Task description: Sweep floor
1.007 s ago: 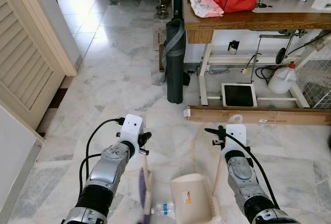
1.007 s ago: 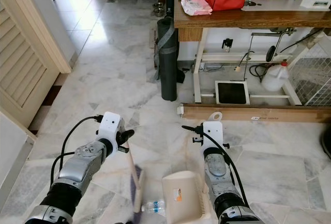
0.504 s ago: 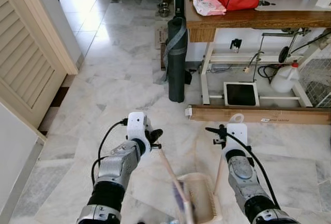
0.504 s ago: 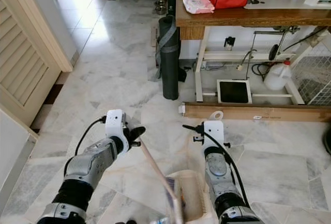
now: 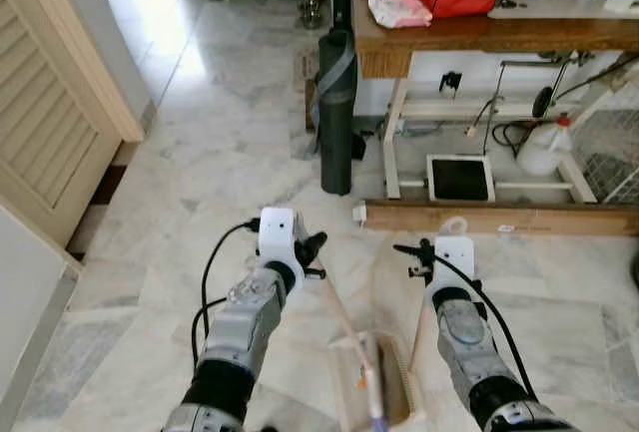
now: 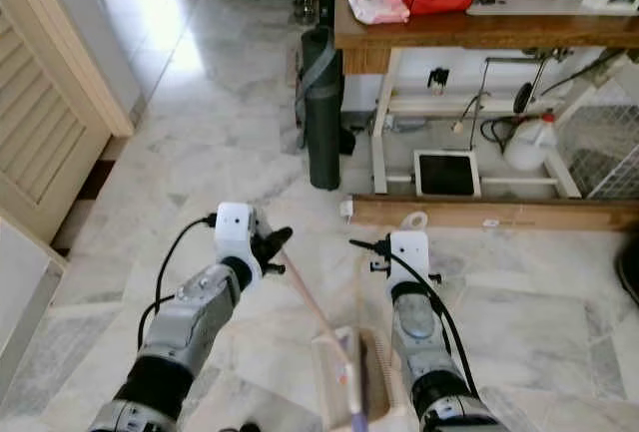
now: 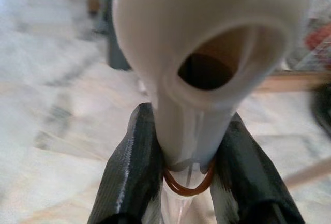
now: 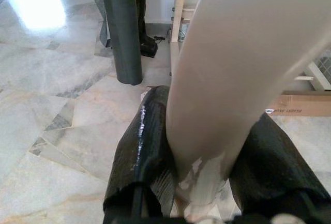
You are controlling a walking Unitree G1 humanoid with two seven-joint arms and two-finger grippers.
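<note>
Gripping the light, stiff broom (image 5: pixel 344 324) at its handle tip, the left pincer (image 5: pixel 308 252) steers — right pincer (image 8: pixel 207 146) clamps the dustpan (image 5: pixel 371 392) handle.

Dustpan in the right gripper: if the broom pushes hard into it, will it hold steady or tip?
The dustpan looks like thin, light plastic, so it probably shifts easily. The right gripper clamps only its slim handle, so it may twist. The broom seems stiff, passing force straight on.

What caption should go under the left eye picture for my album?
Robot's left gripper sweeps a broom into the dustpan held by its right gripper on a marble floor.
</note>
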